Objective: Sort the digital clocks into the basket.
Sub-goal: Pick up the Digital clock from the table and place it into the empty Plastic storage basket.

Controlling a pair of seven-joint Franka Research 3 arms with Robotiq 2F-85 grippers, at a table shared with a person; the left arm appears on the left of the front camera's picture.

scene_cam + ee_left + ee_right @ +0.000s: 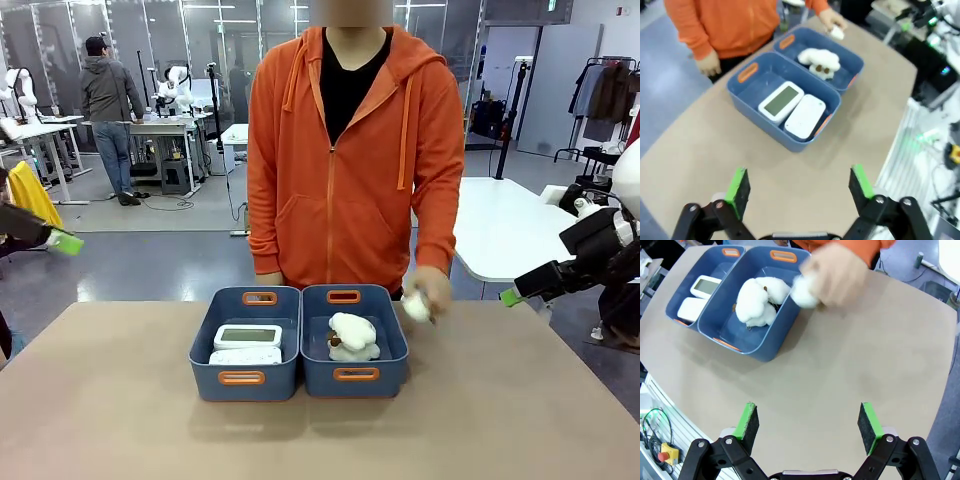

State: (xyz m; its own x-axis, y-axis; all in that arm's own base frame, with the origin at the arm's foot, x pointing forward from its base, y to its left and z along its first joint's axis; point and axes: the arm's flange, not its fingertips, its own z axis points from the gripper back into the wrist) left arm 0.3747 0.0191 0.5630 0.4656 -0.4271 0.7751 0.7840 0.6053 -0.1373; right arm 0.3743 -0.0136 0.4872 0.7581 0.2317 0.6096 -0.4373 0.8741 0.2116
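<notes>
Left wrist view shows the left tool (799,187) with its green pads spread wide and nothing between them, held high over bare desk (700,150) short of the bins, a pose that reads as waiting rather than reaching. Just beyond it sits the basket (747,92), and both digital clocks (792,107) already lie inside it side by side, one screen up and one showing a blank white side, so the sorting looks complete for these two. The right tool (809,421) is likewise spread and empty, hovering above open desk well clear of the second blue bin (767,347), probably to leave room for the person. That second bin touches the basket along their long sides, which keeps the two categories apart yet within easy reach. A cream plush toy (757,300) rests in it. The person's hand (837,272) is blurred at the bin's far corner, holding a small pale item (804,291) that may be another plush, seemingly about to drop it in. From the front, both arms stay back at the edges of the desk.
</notes>
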